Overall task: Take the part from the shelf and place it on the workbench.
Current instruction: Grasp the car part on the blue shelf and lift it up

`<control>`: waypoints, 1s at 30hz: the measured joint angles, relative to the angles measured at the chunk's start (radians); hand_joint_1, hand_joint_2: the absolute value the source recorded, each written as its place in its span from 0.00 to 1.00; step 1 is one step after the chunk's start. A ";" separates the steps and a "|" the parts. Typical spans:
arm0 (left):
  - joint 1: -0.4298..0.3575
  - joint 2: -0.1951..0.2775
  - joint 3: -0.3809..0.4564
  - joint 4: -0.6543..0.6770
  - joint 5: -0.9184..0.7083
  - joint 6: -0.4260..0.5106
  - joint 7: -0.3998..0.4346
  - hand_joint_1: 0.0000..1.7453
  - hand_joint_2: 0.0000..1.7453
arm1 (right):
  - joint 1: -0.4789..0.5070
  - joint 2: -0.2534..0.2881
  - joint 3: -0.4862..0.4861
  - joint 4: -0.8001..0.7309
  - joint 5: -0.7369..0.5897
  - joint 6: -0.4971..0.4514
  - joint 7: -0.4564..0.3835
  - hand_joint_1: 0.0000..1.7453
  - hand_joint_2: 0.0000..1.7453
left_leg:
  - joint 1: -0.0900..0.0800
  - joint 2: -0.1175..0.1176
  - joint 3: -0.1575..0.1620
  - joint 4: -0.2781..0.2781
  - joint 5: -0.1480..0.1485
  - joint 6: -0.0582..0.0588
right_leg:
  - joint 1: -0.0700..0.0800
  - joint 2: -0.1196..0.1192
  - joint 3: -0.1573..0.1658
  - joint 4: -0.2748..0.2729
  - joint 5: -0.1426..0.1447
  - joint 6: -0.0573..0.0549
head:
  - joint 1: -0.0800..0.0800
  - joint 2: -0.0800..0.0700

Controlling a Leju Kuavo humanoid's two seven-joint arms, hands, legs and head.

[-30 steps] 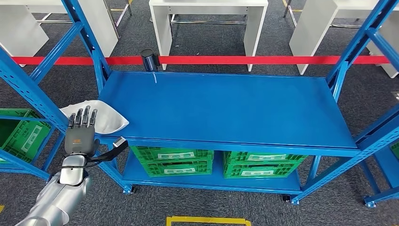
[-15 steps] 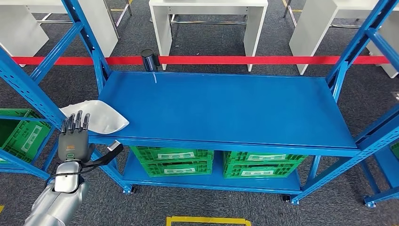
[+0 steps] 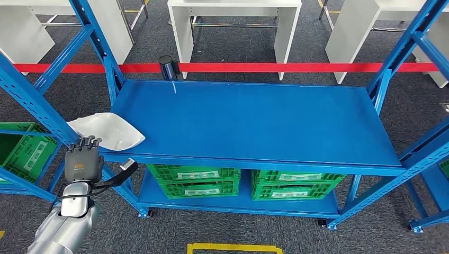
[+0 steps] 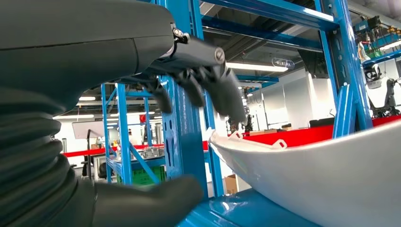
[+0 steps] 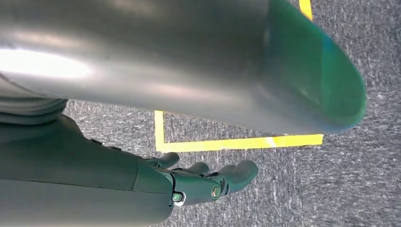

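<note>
From high on our body we look forward and down over the blue shelf [image 3: 254,124], the red barrier tape [image 3: 296,67] beyond it at the far side and grey carpet near us. Our left wrist camera sits close behind the left hand [image 4: 208,85], low at the shelf's left end, looking across it; it shares with the head view the white part [image 3: 106,131] and the shelf upright [image 4: 187,118]. Our right wrist camera looks down past the right hand [image 5: 208,182] at carpet and yellow floor tape [image 5: 236,143].
</note>
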 joint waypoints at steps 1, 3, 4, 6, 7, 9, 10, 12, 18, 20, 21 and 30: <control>0.000 0.000 0.000 0.002 0.000 0.000 -0.001 1.00 1.00 | 0.000 -0.001 -0.001 -0.001 -0.003 0.000 -0.001 0.00 0.00 | 0.000 0.000 0.000 0.000 0.000 0.000 | 0.000 0.000 0.000 0.000 0.000 0.000 | 0.000 0.000; 0.000 0.000 0.000 0.005 0.000 0.000 -0.002 1.00 1.00 | 0.000 -0.004 -0.002 -0.004 -0.010 0.000 0.000 0.00 0.00 | 0.000 0.000 0.000 0.000 0.000 0.000 | 0.000 0.000 0.000 0.000 0.000 0.000 | 0.000 0.000; 0.000 0.000 0.001 0.006 0.000 0.000 -0.003 1.00 1.00 | 0.001 -0.006 -0.003 -0.006 -0.013 0.000 0.000 0.00 0.00 | 0.000 0.000 0.000 0.000 0.000 0.000 | 0.000 0.000 0.000 0.000 0.000 0.000 | 0.000 0.000; 0.000 0.000 0.001 0.009 0.000 0.000 -0.002 1.00 1.00 | 0.001 -0.009 -0.006 -0.009 -0.017 0.000 0.000 0.00 0.00 | 0.000 0.000 0.000 0.000 0.000 0.000 | 0.000 0.000 0.000 0.000 0.000 0.000 | 0.000 0.000; 0.000 0.000 0.001 0.009 0.000 0.000 0.000 1.00 1.00 | 0.001 -0.010 -0.007 -0.011 -0.017 0.000 0.000 0.00 0.00 | 0.000 0.000 0.000 0.000 0.000 0.000 | 0.000 0.000 0.000 0.000 0.000 0.000 | 0.000 0.000; 0.000 0.000 0.002 0.010 0.000 0.000 0.004 1.00 1.00 | 0.001 -0.013 -0.010 -0.014 -0.018 0.000 0.000 0.00 0.00 | 0.000 0.000 0.000 0.000 0.000 0.000 | 0.000 0.000 0.000 0.000 0.000 0.000 | 0.000 0.000; 0.001 0.000 0.003 0.010 0.000 0.000 0.006 1.00 1.00 | 0.001 -0.014 -0.011 -0.015 -0.017 0.000 0.000 0.00 0.00 | 0.000 0.000 0.000 0.000 0.000 0.000 | 0.000 0.000 0.000 0.000 0.000 0.000 | 0.000 0.000; 0.003 0.000 0.008 0.010 0.000 0.000 0.008 1.00 1.00 | 0.001 -0.017 -0.012 -0.017 -0.017 0.000 0.000 0.00 0.00 | 0.000 0.000 0.000 0.000 0.000 0.000 | 0.000 0.000 0.000 0.000 0.000 0.000 | 0.000 0.000; 0.016 0.000 0.022 0.008 0.000 0.000 0.019 0.70 1.00 | 0.001 -0.021 -0.015 -0.021 -0.012 0.000 -0.001 0.00 0.00 | 0.000 0.000 0.000 0.000 0.000 0.000 | 0.000 0.000 0.000 0.000 0.000 0.000 | 0.000 0.000; 0.022 0.001 0.024 0.006 0.000 0.000 0.024 0.22 1.00 | 0.001 -0.022 -0.015 -0.022 -0.009 0.000 -0.001 0.00 0.00 | 0.000 0.000 0.000 0.000 0.000 0.000 | 0.000 0.000 0.000 0.000 0.000 0.000 | 0.000 0.000; 0.025 0.002 0.025 0.004 0.000 0.000 0.026 0.00 1.00 | 0.001 -0.022 -0.015 -0.022 -0.008 0.000 -0.001 0.00 0.00 | 0.000 0.000 0.000 0.000 0.000 0.000 | 0.000 0.000 0.000 0.000 0.000 0.000 | 0.000 0.000; 0.042 0.017 0.024 -0.011 0.000 0.000 0.056 0.00 1.00 | 0.000 -0.022 -0.015 -0.022 0.007 0.000 0.013 0.00 0.00 | 0.000 0.000 0.000 0.000 0.000 0.000 | 0.000 0.000 0.000 0.000 0.000 0.000 | 0.000 0.000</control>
